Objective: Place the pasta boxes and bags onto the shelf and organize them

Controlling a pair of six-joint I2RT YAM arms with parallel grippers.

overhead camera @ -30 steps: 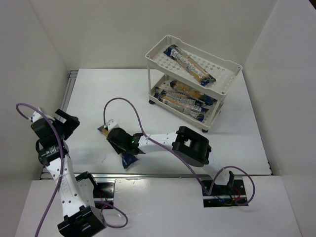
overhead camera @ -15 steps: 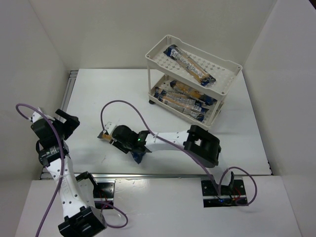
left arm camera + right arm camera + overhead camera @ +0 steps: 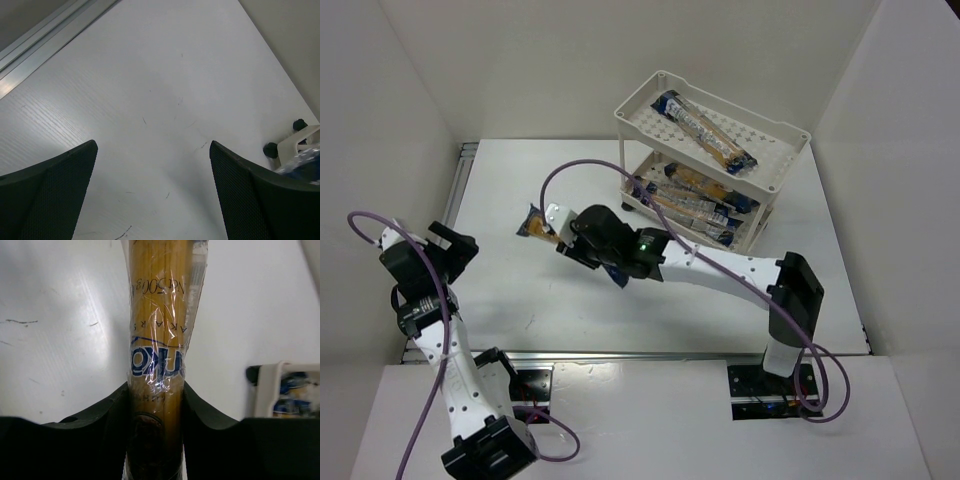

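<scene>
My right gripper is shut on the middle of a spaghetti packet and holds it over the table, left of the shelf. In the right wrist view the packet, yellow-orange with blue print, runs straight up between the fingers. The cream two-tier shelf stands at the back right. One packet lies on its top tray and several packets lie on its lower tray. My left gripper is open and empty at the far left; its wrist view shows bare table between the fingers.
White walls close in the table on the left, back and right. A metal rail runs along the left edge. The shelf's dark wheels and a corner post show in the left wrist view, and a shelf corner in the right wrist view.
My right arm has stretched out and carried the packet from near the front edge up and back toward the shelf. The left arm has barely moved.
</scene>
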